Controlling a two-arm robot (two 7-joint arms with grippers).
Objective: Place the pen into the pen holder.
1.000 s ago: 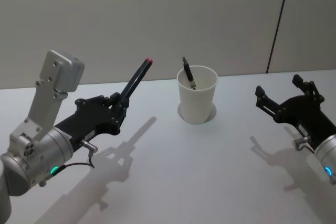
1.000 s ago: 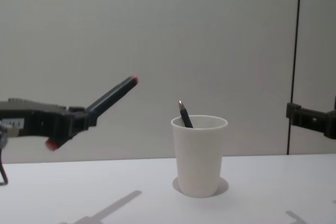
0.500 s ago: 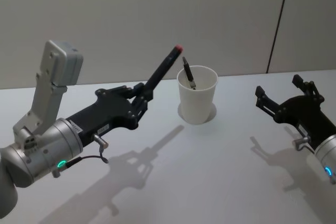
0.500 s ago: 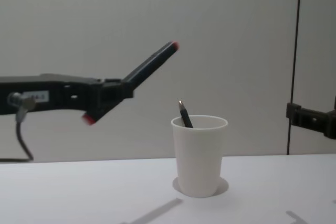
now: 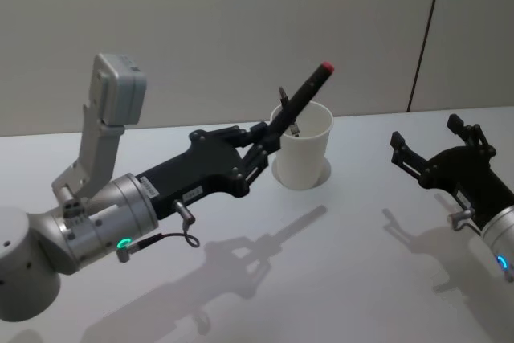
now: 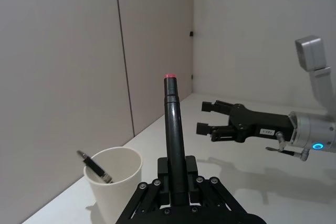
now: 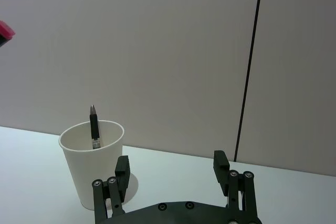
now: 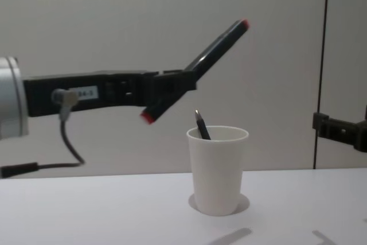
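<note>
My left gripper is shut on a black pen with red ends. It holds the pen slanted in the air, its upper end leaning in front of the pen holder, a white paper cup on the table. From the chest, the pen hangs above the cup, with its lower red end just left of the rim. A second dark pen stands inside the cup. In the left wrist view the held pen rises from the fingers. My right gripper hovers open at the right, apart from the cup.
The white table is bare around the cup. A grey wall with a dark vertical seam runs close behind the cup. Shadows of both arms fall on the tabletop.
My left arm has carried the pen right and upward, from the table's left to in front of the cup. The right arm, the cup and the pen inside it have not moved.
</note>
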